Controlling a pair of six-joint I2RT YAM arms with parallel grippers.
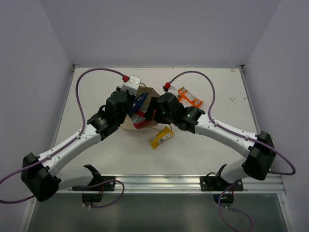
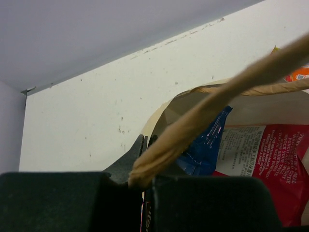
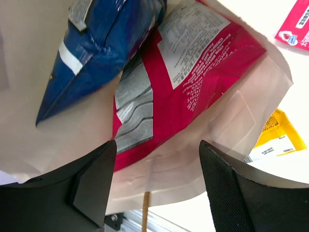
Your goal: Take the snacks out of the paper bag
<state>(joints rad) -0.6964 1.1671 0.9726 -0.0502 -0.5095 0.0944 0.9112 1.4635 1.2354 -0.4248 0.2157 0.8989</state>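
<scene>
- Emptying looks partway done: from above, the paper bag [image 1: 150, 93] lies on the table [image 1: 96, 87] between both arms, with the orange packet [image 1: 189, 97] and yellow bar [image 1: 161, 137] already out beside it.
- Same view: the blue bag [image 1: 140, 100] and red bag [image 1: 139, 117] sit in the bag's mouth. The left gripper [image 1: 136, 98] is at its left edge and the right gripper [image 1: 153, 113] is over the mouth. Jaws can't be read from up here.
- Left wrist view: the left gripper is pressed together, pinching the bag's twisted handle [image 2: 212, 104]. The mouth gapes beyond it, blue bag just inside and red bag beside it.
- Right wrist view: the right gripper is spread wide with nothing between its fingers [image 3: 91, 183], and it hovers just over the red bag at the mouth. The blue bag overlaps the red one's far end. A magenta packet [image 3: 295, 24] and the yellow bar lie on the table outside.
- Step in hand, as I judge it: the left steadies the bag while the right goes for the red bag.
- Next move calls for lowering the fingers to straddle the red bag's near edge without catching the paper wall, closing, then drawing it out while the left holds firm.
</scene>
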